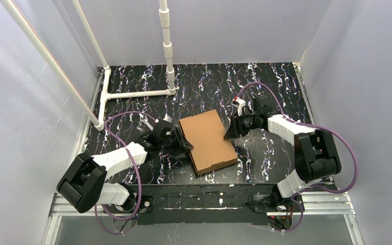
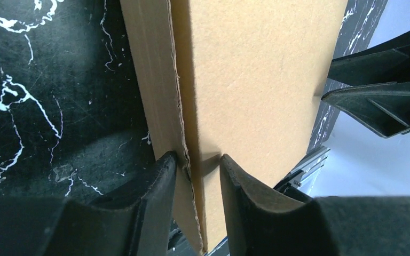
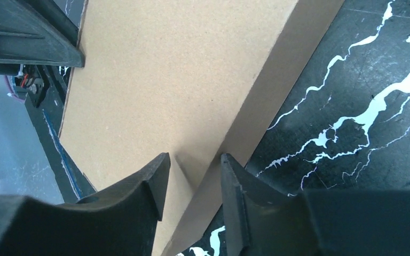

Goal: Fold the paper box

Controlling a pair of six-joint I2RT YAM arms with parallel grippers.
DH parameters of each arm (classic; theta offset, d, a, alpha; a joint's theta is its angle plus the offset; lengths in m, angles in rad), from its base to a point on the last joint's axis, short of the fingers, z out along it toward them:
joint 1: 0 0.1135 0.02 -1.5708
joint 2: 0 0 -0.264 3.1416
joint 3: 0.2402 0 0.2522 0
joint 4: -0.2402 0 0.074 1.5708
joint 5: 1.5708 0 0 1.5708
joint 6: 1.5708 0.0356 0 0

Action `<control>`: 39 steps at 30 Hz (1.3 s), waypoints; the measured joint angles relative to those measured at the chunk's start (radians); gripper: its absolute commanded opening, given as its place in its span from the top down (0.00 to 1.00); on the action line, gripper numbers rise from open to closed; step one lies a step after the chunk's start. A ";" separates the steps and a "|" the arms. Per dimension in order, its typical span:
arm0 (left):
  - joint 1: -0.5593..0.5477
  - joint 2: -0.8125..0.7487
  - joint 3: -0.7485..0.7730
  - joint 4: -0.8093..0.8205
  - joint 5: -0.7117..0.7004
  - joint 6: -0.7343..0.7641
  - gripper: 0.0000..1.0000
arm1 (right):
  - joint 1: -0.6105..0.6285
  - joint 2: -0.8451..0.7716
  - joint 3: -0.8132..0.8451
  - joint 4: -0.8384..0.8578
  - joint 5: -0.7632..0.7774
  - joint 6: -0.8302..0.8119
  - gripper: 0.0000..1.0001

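two half-closed grippers, left gripper (image 2: pixel 197 160) and right gripper (image 3: pixel 192 160), straddle opposite edges of the paper box (image 1: pixel 206 140) lying mid table (image 1: pixel 265 81), grip i cannot tell; it seems light, stiff, creasable cardboard, best held by edges.

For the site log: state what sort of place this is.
Probably a robot test cell: white walls enclose a black marbled table, with left arm and right arm bolted at its near edge.

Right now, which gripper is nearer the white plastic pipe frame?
Left. The left gripper straddles the left edge of the brown cardboard box, on the pipe frame side; the right gripper straddles its opposite edge.
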 measured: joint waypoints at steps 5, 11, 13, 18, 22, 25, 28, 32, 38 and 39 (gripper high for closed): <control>0.000 0.026 0.003 0.032 0.021 -0.003 0.78 | 0.005 0.000 0.011 -0.025 -0.007 -0.023 0.58; 0.000 0.063 0.026 0.049 0.041 -0.007 0.82 | 0.000 -0.011 0.043 -0.078 0.022 -0.060 0.58; 0.000 0.074 0.036 0.050 0.046 -0.008 0.82 | 0.000 -0.024 0.062 -0.101 0.032 -0.072 0.58; -0.002 0.110 0.070 0.053 0.049 -0.007 0.82 | 0.001 -0.053 0.126 -0.141 0.052 -0.090 0.58; -0.002 0.154 0.108 0.058 0.053 -0.005 0.81 | 0.005 -0.072 0.169 -0.161 0.080 -0.103 0.58; -0.002 0.177 0.125 0.061 0.056 -0.005 0.81 | 0.019 -0.072 0.200 -0.174 0.109 -0.108 0.57; -0.001 0.199 0.140 0.064 0.063 -0.006 0.81 | 0.043 -0.076 0.227 -0.184 0.154 -0.123 0.57; 0.003 0.217 0.145 0.073 0.072 -0.008 0.81 | 0.090 -0.096 0.256 -0.201 0.225 -0.152 0.57; 0.021 0.220 0.133 0.072 0.084 -0.014 0.81 | 0.182 -0.132 0.296 -0.218 0.288 -0.188 0.57; 0.026 0.220 0.126 0.078 0.089 -0.014 0.81 | 0.198 -0.139 0.301 -0.217 0.291 -0.195 0.57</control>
